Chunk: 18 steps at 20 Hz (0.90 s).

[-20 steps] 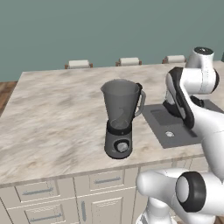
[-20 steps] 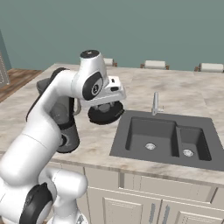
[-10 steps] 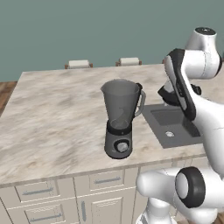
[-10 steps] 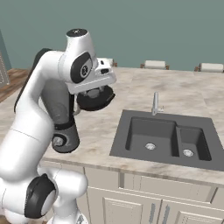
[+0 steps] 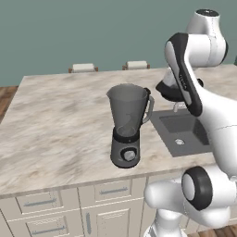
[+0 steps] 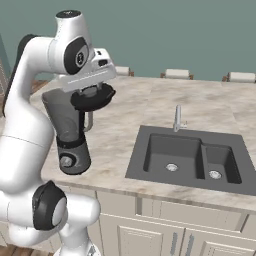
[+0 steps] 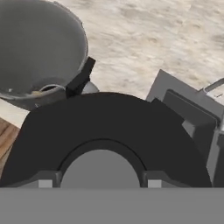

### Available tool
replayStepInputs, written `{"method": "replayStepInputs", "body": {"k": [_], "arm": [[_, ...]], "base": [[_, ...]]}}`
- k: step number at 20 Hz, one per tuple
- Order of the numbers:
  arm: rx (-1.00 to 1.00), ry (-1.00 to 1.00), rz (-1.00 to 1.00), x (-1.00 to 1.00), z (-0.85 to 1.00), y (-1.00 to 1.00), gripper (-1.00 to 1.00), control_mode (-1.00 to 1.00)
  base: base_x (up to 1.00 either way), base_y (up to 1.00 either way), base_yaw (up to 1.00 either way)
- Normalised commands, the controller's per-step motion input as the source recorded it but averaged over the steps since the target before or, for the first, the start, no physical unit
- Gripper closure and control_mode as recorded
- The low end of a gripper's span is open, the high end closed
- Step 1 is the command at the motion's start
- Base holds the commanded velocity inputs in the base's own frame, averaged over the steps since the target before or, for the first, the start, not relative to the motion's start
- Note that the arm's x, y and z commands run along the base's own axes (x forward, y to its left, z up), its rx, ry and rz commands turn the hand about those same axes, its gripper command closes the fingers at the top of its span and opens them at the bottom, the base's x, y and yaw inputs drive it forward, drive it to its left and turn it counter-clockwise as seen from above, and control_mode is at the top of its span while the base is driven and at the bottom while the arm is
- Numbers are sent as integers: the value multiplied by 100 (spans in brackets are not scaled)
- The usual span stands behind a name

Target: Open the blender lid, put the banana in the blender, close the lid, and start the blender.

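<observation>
Gripped by the tool (image 6: 90, 92), the blender lid (image 6: 93, 98) is held above the desk (image 6: 135, 117), just right of the uncovered blender (image 6: 67, 132).

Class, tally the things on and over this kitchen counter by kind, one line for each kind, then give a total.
Blender: 1
Lid, held by the gripper: 1
Banana, inside the jar: 1
Sink: 1
Tap: 1
Total: 5
</observation>
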Motion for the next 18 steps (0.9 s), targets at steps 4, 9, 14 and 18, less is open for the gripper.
{"method": "replayStepInputs", "body": {"k": [4, 9, 14, 18], "arm": [[0, 0, 9, 0, 40, 42, 100, -100], [0, 0, 9, 0, 36, 44, 100, -100], [-2, 13, 11, 8, 10, 68, 100, -100], [-7, 11, 15, 23, -8, 78, 100, -100]], "base": [[0, 0, 0], [0, 0, 0], [0, 0, 0], [0, 0, 0]]}}
